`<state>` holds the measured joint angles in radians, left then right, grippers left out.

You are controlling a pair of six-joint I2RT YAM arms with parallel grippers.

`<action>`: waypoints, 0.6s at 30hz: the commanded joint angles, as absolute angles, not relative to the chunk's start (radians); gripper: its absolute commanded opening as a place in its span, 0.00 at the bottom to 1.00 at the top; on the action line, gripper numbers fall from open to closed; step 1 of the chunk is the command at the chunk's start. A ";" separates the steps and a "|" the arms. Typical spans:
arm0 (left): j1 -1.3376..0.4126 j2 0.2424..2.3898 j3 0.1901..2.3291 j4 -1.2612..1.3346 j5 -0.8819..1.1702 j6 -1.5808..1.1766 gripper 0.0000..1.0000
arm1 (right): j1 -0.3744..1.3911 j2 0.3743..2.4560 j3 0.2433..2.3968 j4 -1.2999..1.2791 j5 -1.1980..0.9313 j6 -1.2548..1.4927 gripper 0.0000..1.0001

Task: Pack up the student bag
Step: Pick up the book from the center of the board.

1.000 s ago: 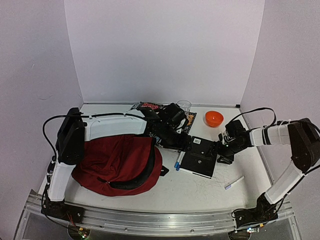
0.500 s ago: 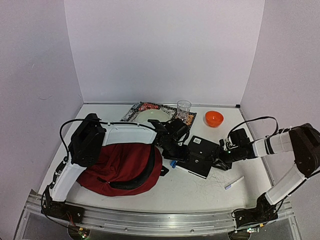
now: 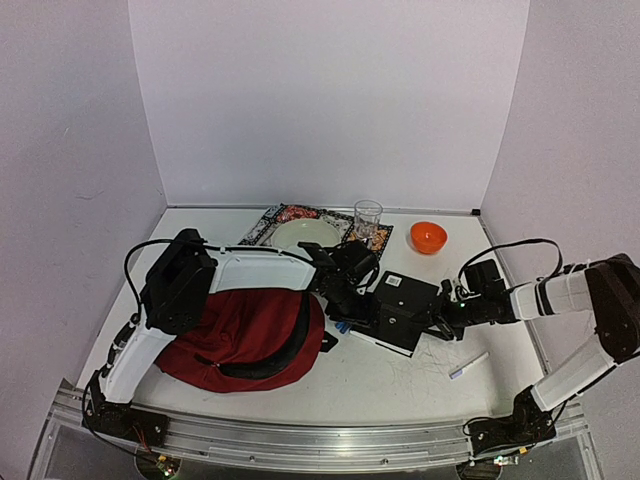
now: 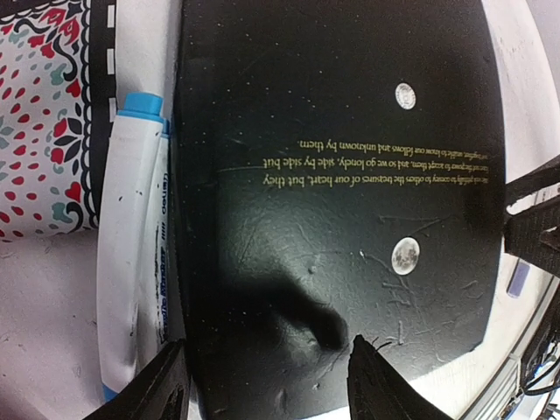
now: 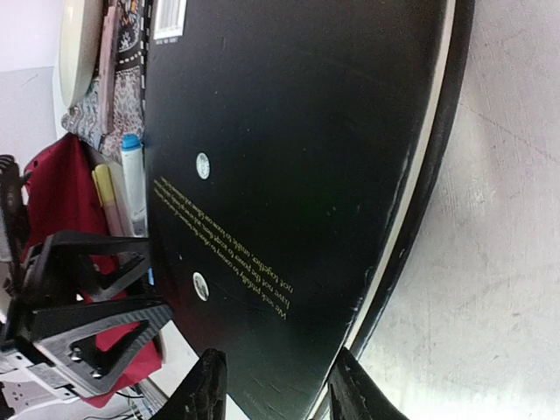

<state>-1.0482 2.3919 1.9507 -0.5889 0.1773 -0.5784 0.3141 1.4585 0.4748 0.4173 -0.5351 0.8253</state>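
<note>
Student bag (image 3: 240,335): nothing visibly packed; black book (image 3: 405,312), blue marker (image 4: 131,245) lie outside. Left tool (image 4: 267,374) spread above book; right tool (image 5: 276,383) straddles its edge, grip unclear.

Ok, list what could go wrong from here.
1. The right gripper straddles just one edge of the book. Such a small hold may let the book slip or sag.
2. The markers lie against the book's bag-side edge, so sliding the book could shove them along.
3. The bag lies slumped, with no wide opening showing, so the book may catch on the fabric.
</note>
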 commanded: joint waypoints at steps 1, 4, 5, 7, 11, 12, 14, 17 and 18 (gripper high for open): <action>-1.081 2.403 1.963 -0.536 0.257 -0.602 0.61 | 0.323 1.394 0.474 0.497 -0.625 0.861 0.36; -1.088 2.388 1.951 -0.526 0.269 -0.609 0.61 | 0.324 1.369 0.465 0.518 -0.637 0.884 0.30; -1.090 2.383 1.945 -0.519 0.273 -0.612 0.61 | 0.324 1.357 0.460 0.526 -0.639 0.893 0.28; -1.094 2.373 1.934 -0.507 0.280 -0.619 0.61 | 0.324 1.336 0.450 0.543 -0.643 0.907 0.25; -1.097 2.358 1.914 -0.483 0.291 -0.632 0.61 | 0.323 1.325 0.440 0.565 -0.655 0.919 0.24; -1.097 2.354 1.908 -0.477 0.292 -0.635 0.61 | 0.323 1.328 0.437 0.569 -0.659 0.919 0.24; -1.097 2.343 1.896 -0.464 0.289 -0.639 0.61 | 0.324 1.338 0.430 0.585 -0.670 0.927 0.24; -1.097 2.319 1.871 -0.432 0.286 -0.657 0.61 | 0.323 1.341 0.419 0.607 -0.676 0.940 0.19; -1.097 2.311 1.857 -0.422 0.283 -0.669 0.61 | 0.324 1.338 0.418 0.609 -0.675 0.943 0.16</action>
<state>-1.0515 2.3709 1.8995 -0.5288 0.2278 -0.6446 0.3081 1.3556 0.4197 0.5109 -0.5600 0.9206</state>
